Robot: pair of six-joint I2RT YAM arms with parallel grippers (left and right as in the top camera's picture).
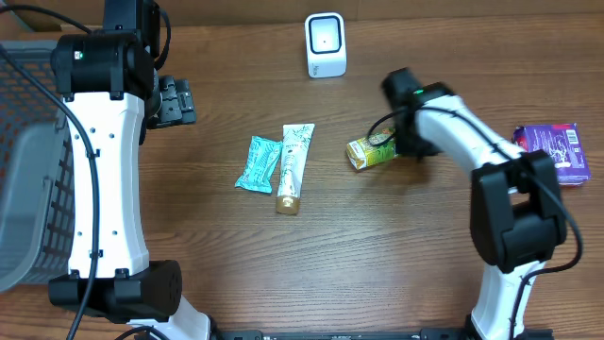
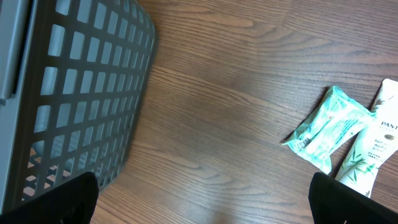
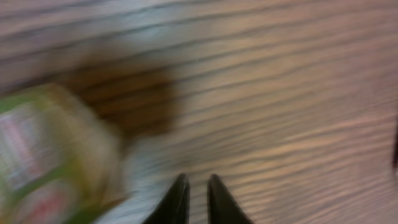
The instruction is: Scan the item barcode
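A white barcode scanner (image 1: 326, 44) stands at the back of the table. A small green and yellow box (image 1: 370, 151) lies on the wood right of centre. My right gripper (image 1: 400, 140) hovers just beside the box's right end. In the blurred right wrist view the box (image 3: 56, 155) lies to the left of my gripper (image 3: 198, 183). Its tips are a narrow gap apart, with only table between them. My left gripper (image 1: 175, 101) is wide open at the back left, empty over bare wood (image 2: 202, 205).
A teal packet (image 1: 258, 163) and a pale tube (image 1: 293, 167) lie side by side at the centre. A purple box (image 1: 557, 151) rests at the right edge. A grey mesh basket (image 1: 28, 161) fills the left side, close to the left arm.
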